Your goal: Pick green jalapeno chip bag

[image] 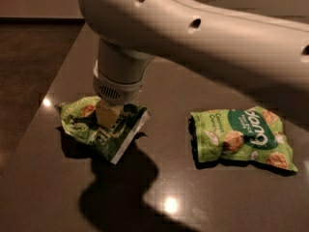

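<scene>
Green jalapeno chip bag (104,129), near the left edge of the worktop (58,187), clamped at mid-body by the downward-pointing gripper (109,115). Its free corner buckles upward, probably from the pinch. The brighter green bag (241,137) lies well apart, toward the right edge.

Dim overall, w/ two lamp glints on glossy worktop (231,197) & hard arm (217,37) shadow under end effector (110,114), left-centre.
</scene>
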